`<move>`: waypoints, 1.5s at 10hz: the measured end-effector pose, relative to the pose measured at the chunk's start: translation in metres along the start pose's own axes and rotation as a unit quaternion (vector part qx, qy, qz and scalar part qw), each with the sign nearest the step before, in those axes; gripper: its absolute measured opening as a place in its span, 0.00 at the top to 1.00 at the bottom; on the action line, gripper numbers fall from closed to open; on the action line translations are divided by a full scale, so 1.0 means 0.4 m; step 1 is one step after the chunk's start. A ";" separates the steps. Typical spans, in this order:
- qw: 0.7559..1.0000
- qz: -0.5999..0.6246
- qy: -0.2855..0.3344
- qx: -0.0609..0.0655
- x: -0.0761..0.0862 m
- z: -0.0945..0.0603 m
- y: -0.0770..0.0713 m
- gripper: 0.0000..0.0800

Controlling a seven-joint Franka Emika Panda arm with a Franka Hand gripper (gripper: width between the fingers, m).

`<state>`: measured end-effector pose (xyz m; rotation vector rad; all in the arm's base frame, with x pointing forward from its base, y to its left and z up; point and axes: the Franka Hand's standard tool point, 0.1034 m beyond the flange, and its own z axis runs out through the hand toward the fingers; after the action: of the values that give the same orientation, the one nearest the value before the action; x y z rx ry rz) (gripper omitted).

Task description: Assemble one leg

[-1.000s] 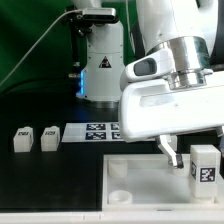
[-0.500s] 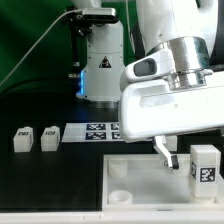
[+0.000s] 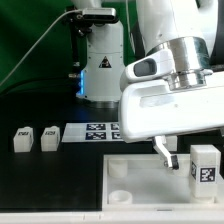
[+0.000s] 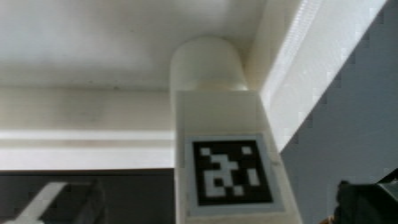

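Can see the leg (image 3: 204,165) standing up at the exterior view's right, near the front, with its black-and-white tag facing the camera. Stands by the right end of the big white tray piece (image 3: 140,184); cannot tell if touching it. Sits between the two fingers of the gripper (image 4: 212,198), spread wide, with a gap on each side, so not held. Far off to the exterior view's left, on the black table (image 3: 50,175), lie a small white block (image 3: 22,139) and a second small white block (image 3: 49,137). Just right of those, the marker board (image 3: 95,131).
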<state>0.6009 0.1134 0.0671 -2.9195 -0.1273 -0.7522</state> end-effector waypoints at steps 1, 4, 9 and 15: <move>0.999 0.022 -0.044 0.010 0.025 -0.021 -0.002 0.19; 0.984 0.058 -0.168 0.030 0.040 -0.027 0.000 0.19; 0.959 0.073 -0.268 0.049 0.032 -0.010 -0.005 0.19; 0.952 0.146 -0.269 0.029 0.034 -0.009 -0.002 0.61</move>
<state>0.6110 0.1142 0.0768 -2.9066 0.2259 0.0978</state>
